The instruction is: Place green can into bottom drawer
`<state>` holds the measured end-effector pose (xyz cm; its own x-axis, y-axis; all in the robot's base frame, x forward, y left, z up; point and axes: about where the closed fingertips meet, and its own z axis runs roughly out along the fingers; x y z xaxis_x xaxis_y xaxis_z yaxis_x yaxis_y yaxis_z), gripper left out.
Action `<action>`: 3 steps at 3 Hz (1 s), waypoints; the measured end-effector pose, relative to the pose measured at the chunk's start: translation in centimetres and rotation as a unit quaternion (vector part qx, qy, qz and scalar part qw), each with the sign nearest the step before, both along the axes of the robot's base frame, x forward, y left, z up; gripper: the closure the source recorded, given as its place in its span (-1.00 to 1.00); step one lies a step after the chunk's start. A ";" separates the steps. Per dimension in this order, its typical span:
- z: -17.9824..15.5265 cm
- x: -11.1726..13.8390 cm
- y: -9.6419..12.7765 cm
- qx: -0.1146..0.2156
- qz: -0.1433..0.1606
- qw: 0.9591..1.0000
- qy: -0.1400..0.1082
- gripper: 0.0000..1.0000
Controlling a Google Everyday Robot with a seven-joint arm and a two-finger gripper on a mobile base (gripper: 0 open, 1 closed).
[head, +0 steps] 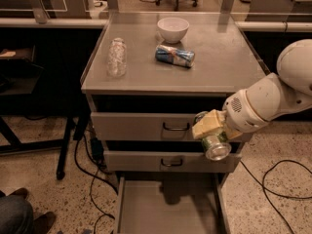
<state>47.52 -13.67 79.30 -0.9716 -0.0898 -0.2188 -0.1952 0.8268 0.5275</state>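
My gripper (210, 132) is shut on the green can (215, 146), whose shiny silver end faces the camera. It holds the can in the air in front of the right side of the two upper drawers. The bottom drawer (167, 207) is pulled open below, its flat grey floor showing. The can is above the drawer's right part and well clear of its floor. My white arm (273, 96) reaches in from the right.
On the cabinet top (224, 62) lie a clear plastic bottle (117, 56), a blue-and-silver can (175, 55) and a white bowl (173, 29). Cables (273, 184) run over the floor on both sides. A person's leg and shoe (22, 216) show at the bottom left.
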 end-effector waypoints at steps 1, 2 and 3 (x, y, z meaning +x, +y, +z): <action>-3.8 -1.6 0.2 0.025 -0.029 0.999 0.039 1.00; -9.6 -3.4 0.7 0.062 -0.062 0.992 0.087 1.00; -14.2 -3.7 0.5 0.081 -0.085 0.986 0.117 1.00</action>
